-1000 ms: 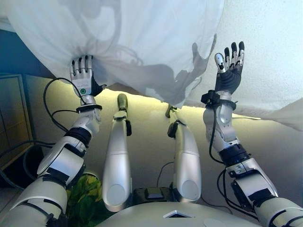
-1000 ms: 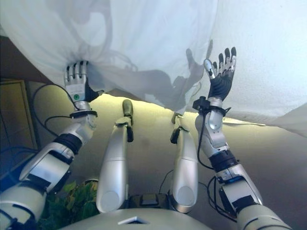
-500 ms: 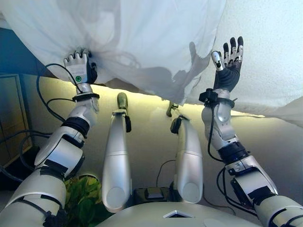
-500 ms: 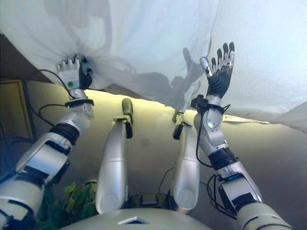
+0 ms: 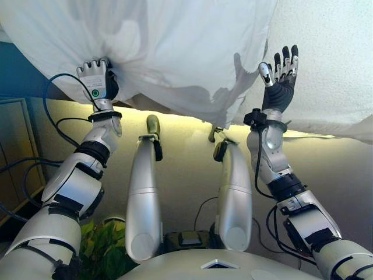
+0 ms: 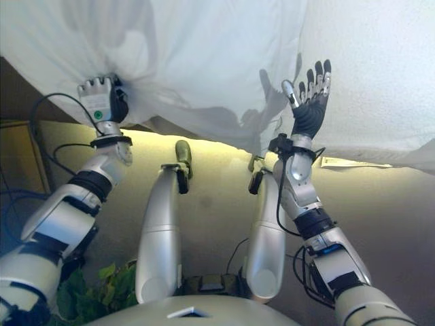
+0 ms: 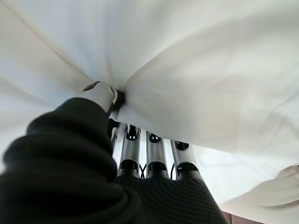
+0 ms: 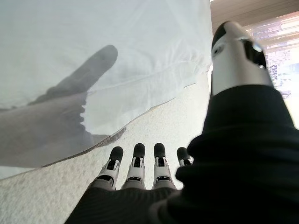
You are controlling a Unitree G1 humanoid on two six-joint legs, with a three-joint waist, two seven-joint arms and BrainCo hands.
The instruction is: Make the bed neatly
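The left hand point(image 5: 96, 81), at 10 o'clock in the head view, is clenched on a bunch of the white sheet point(image 5: 186, 52). In its wrist view the thumb point(image 7: 100, 95) pinches the cloth against the curled fingers, and creases radiate from that point. This grip probably serves to pull the sheet's edge taut and draw it over the bed.

The right hand point(image 5: 280, 76), at 2 o'clock, is released: fingers straight and spread, palm facing the cloth, grasping nothing. It hovers over the textured mattress cover point(image 8: 154, 130), just past the sheet's loose hem point(image 8: 154, 105). This placement probably prepares a second grasp on that hem.

The sheet fills the upper part of the view, with its edge hanging wrinkled between the hands.

No legible writing is visible. A green round mark point(image 5: 94, 92) sits on the back of the left hand.
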